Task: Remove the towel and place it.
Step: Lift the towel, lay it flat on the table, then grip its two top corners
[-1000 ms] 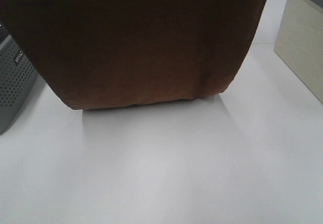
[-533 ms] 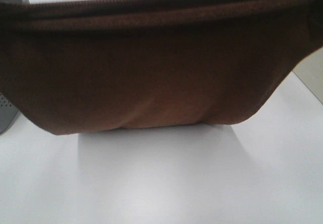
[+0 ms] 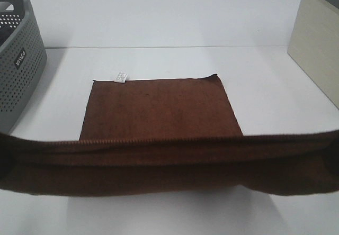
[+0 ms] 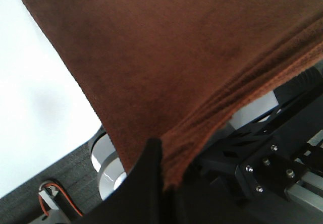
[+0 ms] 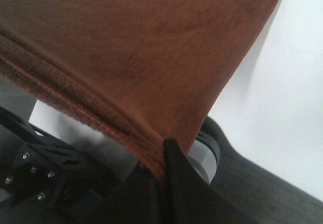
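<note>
The dark brown towel [image 3: 159,113] lies with its far half flat on the white table [image 3: 159,23], its white tag [image 3: 121,77] on the far short edge. Its near edge is lifted and stretched across the front of the exterior high view. My left gripper [image 4: 161,168] is shut on one near corner of the towel [image 4: 176,57]. My right gripper [image 5: 161,163] is shut on the other near corner of the towel [image 5: 126,47]. Neither gripper shows in the exterior high view.
A grey perforated basket [image 3: 18,71] stands at the table's left edge. A beige box [image 3: 318,39] stands at the right edge. Bare table lies beyond the towel and on both sides of it.
The held edge of the towel has come down and nearer the camera. The towel hung across the view before; now its far half lies flat on the table.
</note>
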Motion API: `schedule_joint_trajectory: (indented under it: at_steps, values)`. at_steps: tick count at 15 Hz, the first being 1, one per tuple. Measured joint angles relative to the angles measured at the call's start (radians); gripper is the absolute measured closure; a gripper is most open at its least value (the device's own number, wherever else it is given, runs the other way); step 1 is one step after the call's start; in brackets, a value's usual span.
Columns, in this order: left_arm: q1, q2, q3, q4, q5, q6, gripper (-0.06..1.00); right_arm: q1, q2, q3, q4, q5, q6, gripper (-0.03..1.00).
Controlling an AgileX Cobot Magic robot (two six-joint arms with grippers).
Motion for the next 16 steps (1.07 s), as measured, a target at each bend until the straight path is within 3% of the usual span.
schedule_joint_trajectory:
  at_steps: [4,10,16]
  values:
    - [-0.019,0.064,0.088,-0.051,0.003,0.057,0.94,-0.003,0.077,0.119,0.018,-0.003,0.000,0.96]
    - [-0.244,0.316,0.094,0.028,-0.062,0.046,0.94,-0.009,0.245,0.180,0.013,0.004,-0.018,0.96]
    - [-0.399,0.509,0.083,-0.025,-0.139,0.039,0.94,-0.010,0.310,0.308,0.085,-0.100,-0.069,0.94]
